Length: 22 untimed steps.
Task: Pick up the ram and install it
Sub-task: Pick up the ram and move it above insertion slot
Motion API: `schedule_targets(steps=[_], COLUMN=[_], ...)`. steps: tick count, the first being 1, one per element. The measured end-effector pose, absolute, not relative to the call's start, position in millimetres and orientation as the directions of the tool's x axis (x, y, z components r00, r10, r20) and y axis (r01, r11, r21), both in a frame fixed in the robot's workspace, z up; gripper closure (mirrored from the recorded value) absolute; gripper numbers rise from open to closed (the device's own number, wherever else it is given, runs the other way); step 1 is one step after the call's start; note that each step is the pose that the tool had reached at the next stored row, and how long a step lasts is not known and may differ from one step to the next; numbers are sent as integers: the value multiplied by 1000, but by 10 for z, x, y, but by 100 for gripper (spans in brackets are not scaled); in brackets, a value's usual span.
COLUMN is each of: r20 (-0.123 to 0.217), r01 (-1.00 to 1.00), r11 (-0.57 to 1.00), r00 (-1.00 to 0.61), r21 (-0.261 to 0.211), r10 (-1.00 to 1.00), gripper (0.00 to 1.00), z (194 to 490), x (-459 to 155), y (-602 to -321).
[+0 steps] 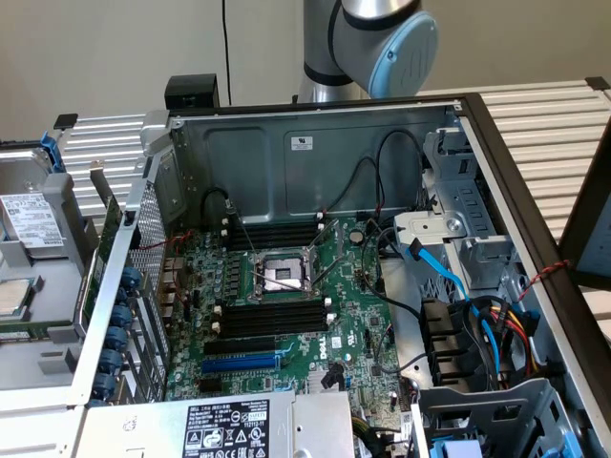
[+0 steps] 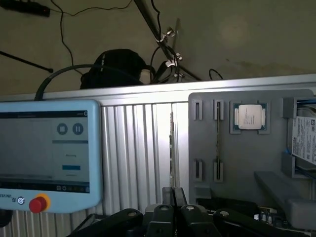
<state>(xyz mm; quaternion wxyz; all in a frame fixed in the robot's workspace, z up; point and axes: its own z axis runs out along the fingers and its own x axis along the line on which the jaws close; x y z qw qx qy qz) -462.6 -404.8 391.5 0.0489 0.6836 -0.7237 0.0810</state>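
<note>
The ram looks like a thin strip standing on edge between two pairs of holders in the grey tray. My gripper is above the ribbed table beside that tray. Its two black fingers stand close together with nothing visible between them. The open computer case holds the green motherboard. Long black empty memory slots lie on either side of the processor socket. In the exterior view the arm's grey and blue joint rises behind the case.
A processor chip and a hard drive sit in the tray. A blue-framed teach pendant lies on the table. In the case, a blue slot, cables and a power supply crowd the board.
</note>
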Motion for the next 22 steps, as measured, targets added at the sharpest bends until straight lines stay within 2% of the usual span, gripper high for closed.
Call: schedule_targets(steps=[10, 17, 22], r20=[159, 106, 106], r01=[-997, -996, -996], r11=[54, 59, 59], r00=[-63, -65, -65], r21=[-63, -60, -60], r10=[-985, -992, -992], gripper=[88, 88, 88], z=[3915, 3915, 3915], x=[-4626, -4626, -4626], y=[-4051, -4084, -4084])
